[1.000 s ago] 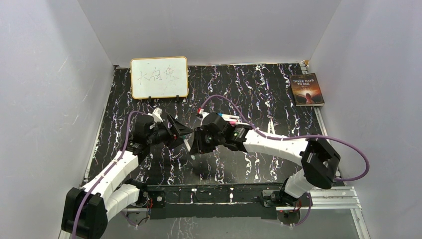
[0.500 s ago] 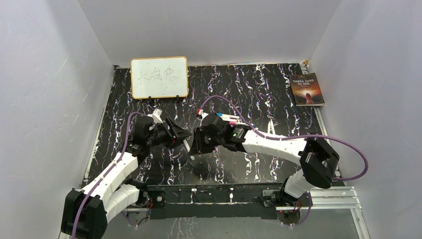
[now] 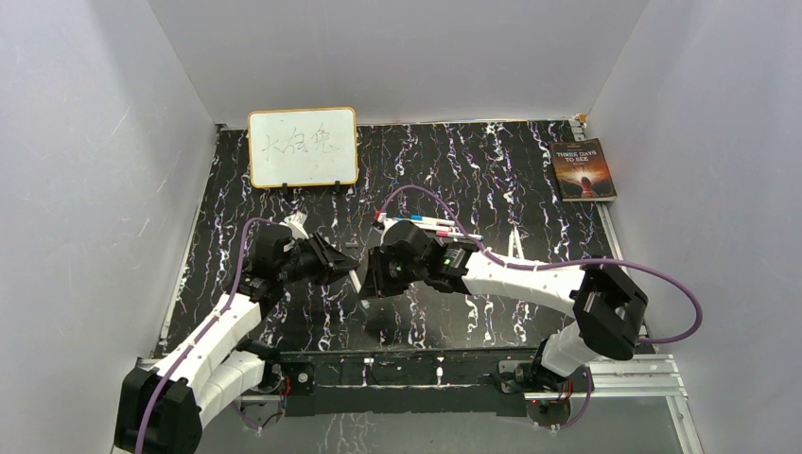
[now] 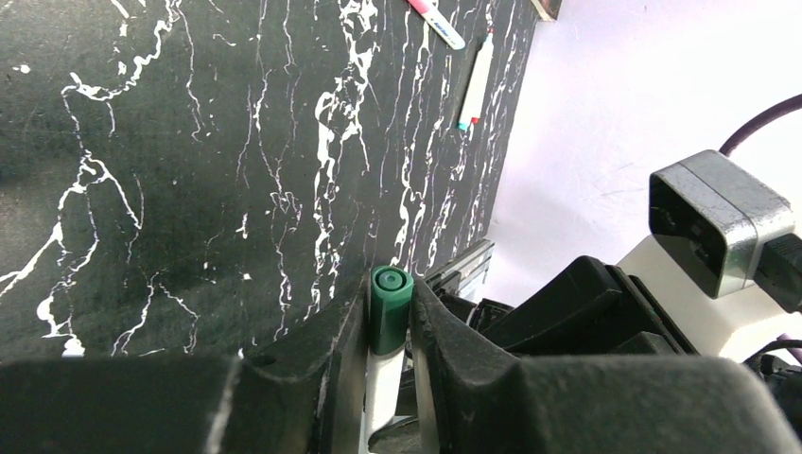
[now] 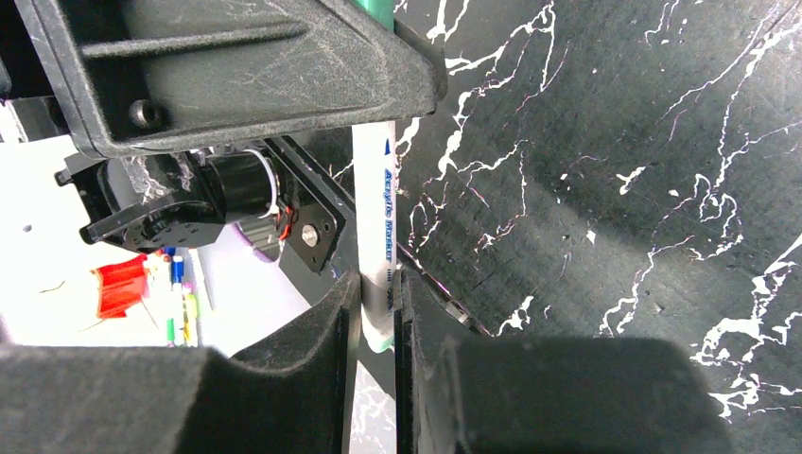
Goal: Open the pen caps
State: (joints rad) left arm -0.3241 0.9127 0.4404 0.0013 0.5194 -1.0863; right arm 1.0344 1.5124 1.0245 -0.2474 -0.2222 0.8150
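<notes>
The green cap (image 4: 390,295) sits on the end of a white pen (image 5: 375,236), which the two arms hold between them in the air over the middle of the black marbled table (image 3: 492,170). The left gripper (image 4: 388,310) has its jaws clamped on the cap, with the white barrel showing just below it. The right gripper (image 5: 376,301) has its jaws pressed on the barrel, near the other end. A few loose pens (image 3: 435,225) lie on the table just behind the right arm. A whiteboard (image 3: 303,147) stands at the far left, and a book (image 3: 584,170) lies at the far right.
</notes>
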